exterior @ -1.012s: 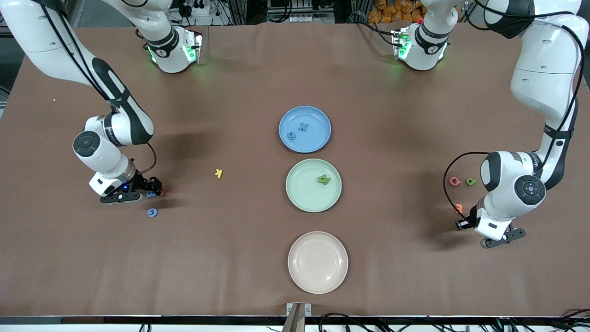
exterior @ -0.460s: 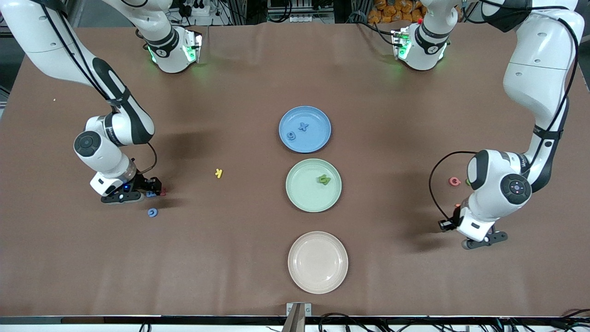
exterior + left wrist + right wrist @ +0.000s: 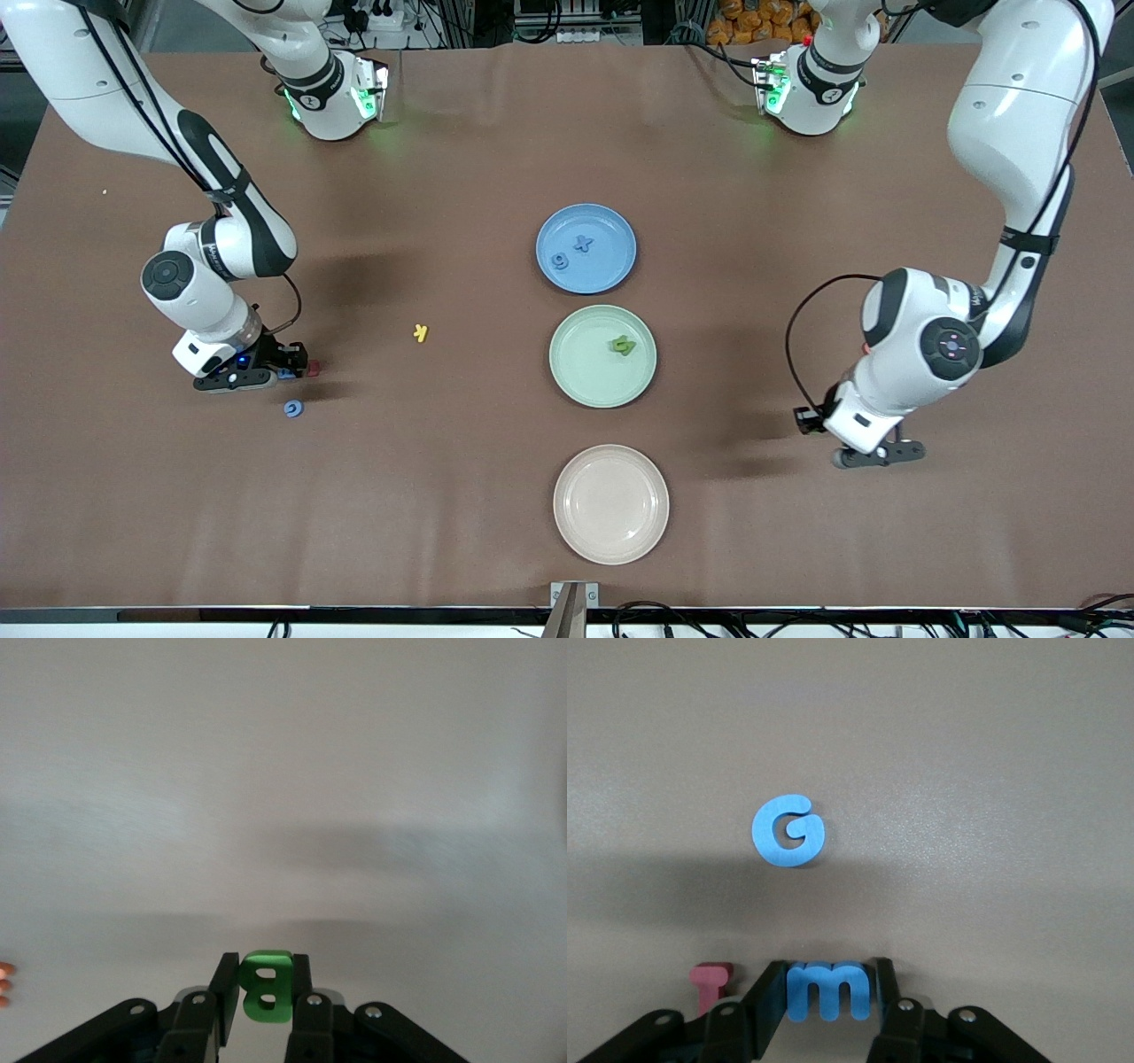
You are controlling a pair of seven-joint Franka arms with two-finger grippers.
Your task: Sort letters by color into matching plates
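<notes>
Nearest the front camera, a beige plate (image 3: 610, 503) sat bare on the brown bench (image 3: 443, 496). Toward the left arm's end, the left pincer (image 3: 873, 454) hung above bare bench, its fingers pressed tight on a green letter B (image 3: 267, 987) that lay flat between the pads. An orange letter (image 3: 5, 983) just showed at the edge of the left wrist view.

Toward the right arm's end, a blue letter G (image 3: 293, 408) lay flat on the bench, alone and near the right pincer (image 3: 285, 372). That pincer was down at the bench surface just farther from the camera than the G, with its fingers set on either side of a blue letter m (image 3: 826, 990) and touching or almost touching it; whether the grip was firm could not be told. A dark red letter (image 3: 710, 978) lay just beside the pincer's finger.

Farther in, along the middle of the bench, the mint green plate (image 3: 576, 377) held a green letter (image 3: 624, 346) near its middle. A yellow letter (image 3: 421, 333) lay on the bench between that plate and the right pincer, well apart from both.

Farther still, the blue plate (image 3: 611, 270) held two blue letters, a 9-shaped piece (image 3: 560, 260) and an X (image 3: 582, 243), close together.
</notes>
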